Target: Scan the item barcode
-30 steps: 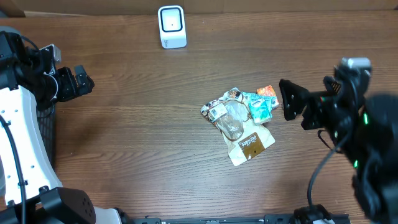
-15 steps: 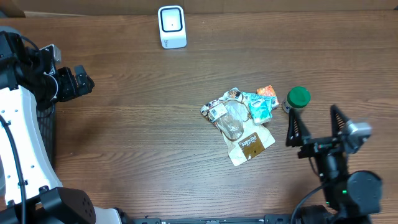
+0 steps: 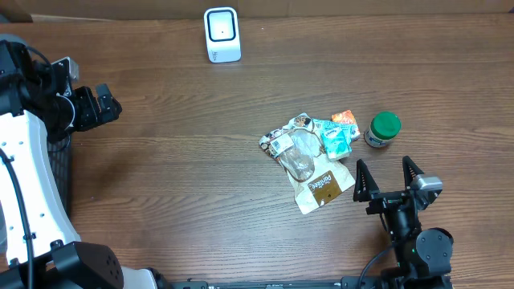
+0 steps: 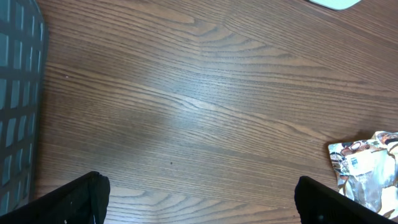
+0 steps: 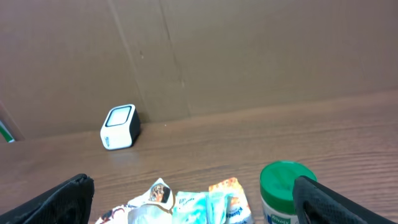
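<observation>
Items: a loose pile of packets [image 3: 309,160] lies right of centre on the wooden table [image 3: 177,177], nothing gripping it. We make out a brown pouch [image 3: 325,187] with printed lettering at the near side, a teal packet [image 3: 336,138] and an orange packet [image 3: 345,118] at the far right. Crinkled clear and silver wrapping sits in the middle. Just right of the pile, apart from it, stands a small jar [image 3: 384,128] with a green lid, upright.

The white scanner [image 3: 222,34] stands at the far edge, well apart from the pile, its dark window facing up and forward.

Hard to read: no barcode shows on any packet or on the jar. The packets overlap, so their edges are unclear. The right wrist view cuts off the jar's lower part and the pile's near half. The left wrist view catches only the pile's left corner.

Grippers: the right gripper [image 3: 383,167] stands near the pile's right side, below the jar, jaws spread wide, holding nothing. The left gripper [image 3: 110,102] sits at the far left edge, also spread wide and empty, over bare wood.

Around: a dark mesh basket [image 4: 15,93] lies by the left arm, partly hidden. A brown cardboard wall [image 5: 249,50] rises behind the scanner. Between pile and scanner we see only bare wood.
</observation>
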### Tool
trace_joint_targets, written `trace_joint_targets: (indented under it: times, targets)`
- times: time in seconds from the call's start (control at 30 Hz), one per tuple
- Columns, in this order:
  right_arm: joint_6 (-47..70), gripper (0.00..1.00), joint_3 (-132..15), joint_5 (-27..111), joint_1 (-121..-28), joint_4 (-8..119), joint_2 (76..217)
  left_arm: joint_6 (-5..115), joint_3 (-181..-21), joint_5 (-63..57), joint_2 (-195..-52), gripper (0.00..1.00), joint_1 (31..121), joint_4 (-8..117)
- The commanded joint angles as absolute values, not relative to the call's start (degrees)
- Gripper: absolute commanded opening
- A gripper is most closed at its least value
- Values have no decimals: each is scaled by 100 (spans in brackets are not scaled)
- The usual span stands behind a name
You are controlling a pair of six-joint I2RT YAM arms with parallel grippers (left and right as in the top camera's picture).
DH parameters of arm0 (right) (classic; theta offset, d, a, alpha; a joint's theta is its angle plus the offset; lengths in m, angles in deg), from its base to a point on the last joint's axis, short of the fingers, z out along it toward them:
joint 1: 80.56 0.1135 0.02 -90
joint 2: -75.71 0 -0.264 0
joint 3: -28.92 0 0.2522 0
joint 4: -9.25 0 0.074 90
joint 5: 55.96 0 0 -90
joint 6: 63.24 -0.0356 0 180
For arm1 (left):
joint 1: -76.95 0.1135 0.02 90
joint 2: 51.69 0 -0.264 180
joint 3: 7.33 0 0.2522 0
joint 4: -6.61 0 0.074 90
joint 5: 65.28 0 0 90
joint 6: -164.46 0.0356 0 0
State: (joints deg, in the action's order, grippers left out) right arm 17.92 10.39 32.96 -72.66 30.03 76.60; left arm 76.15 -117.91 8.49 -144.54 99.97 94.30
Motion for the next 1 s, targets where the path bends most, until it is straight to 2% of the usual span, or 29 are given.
trace_joint_targets:
  times: [0.0, 0.97]
  targets:
    - [1775, 100, 1360, 3219, -7290, 2802, 7587, 7685, -11806, 847, -14426, 100, 10008, 9424]
    - [1777, 100, 1469, 3324, -7290, 2763, 7587, 7685, -11806, 845, -14426, 99, 10008, 9424]
